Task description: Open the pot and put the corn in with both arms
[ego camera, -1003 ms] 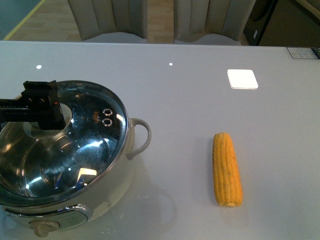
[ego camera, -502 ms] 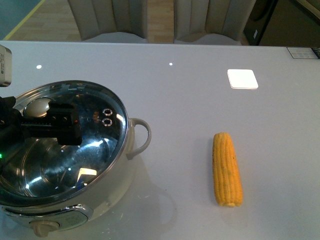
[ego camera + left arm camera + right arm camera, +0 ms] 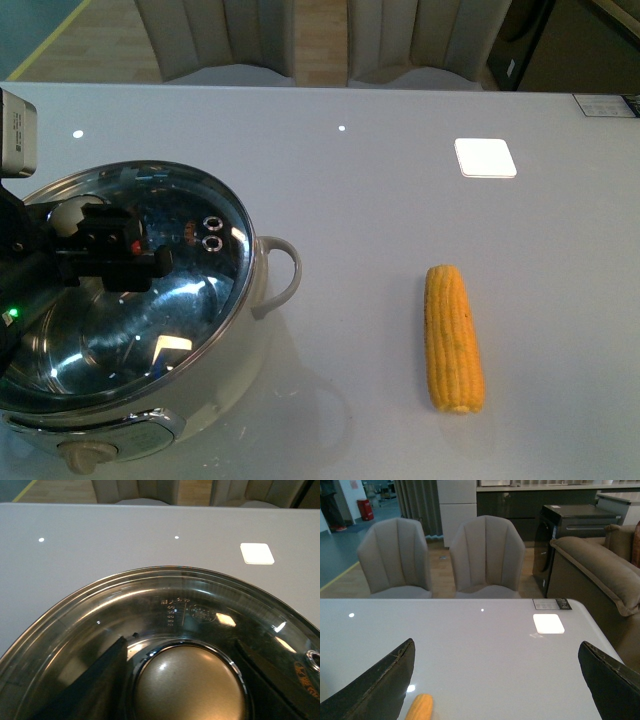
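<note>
Pot [image 3: 215,350]: cream-white, on the bench [image 3: 360,200] at about 8 o'clock of the front view; looped side handle [image 3: 280,275] on its 3 o'clock side, front knob [image 3: 82,458] at 6 o'clock.
Lid [image 3: 190,300]: glass with a steel rim, seated on the pot, closed; rounded lid knob [image 3: 190,687] at its middle.
Left hand [image 3: 110,250]: black, low over the lid, reaching in from 9 o'clock; green light lit on the arm.
Left hand state: closing, one finger [image 3: 97,682] on either side of the lid knob in the left wrist view; contact with the knob cannot be told.
Corn [image 3: 454,340]: whole yellow-orange cob, flat on the bench at 3 o'clock from the pot and well apart from it, long axis along the 12-to-6 line; nothing touching it.
Right hand [image 3: 496,645]: out of the front view; in its own wrist view released, fingers [image 3: 380,685] spread wide above the bench, one end of the corn just in view near one finger.
White square [image 3: 485,158]: flat on the bench, at about 12 o'clock from the corn.
Chairs [image 3: 487,555]: two pale padded ones beyond the far edge of the bench.
</note>
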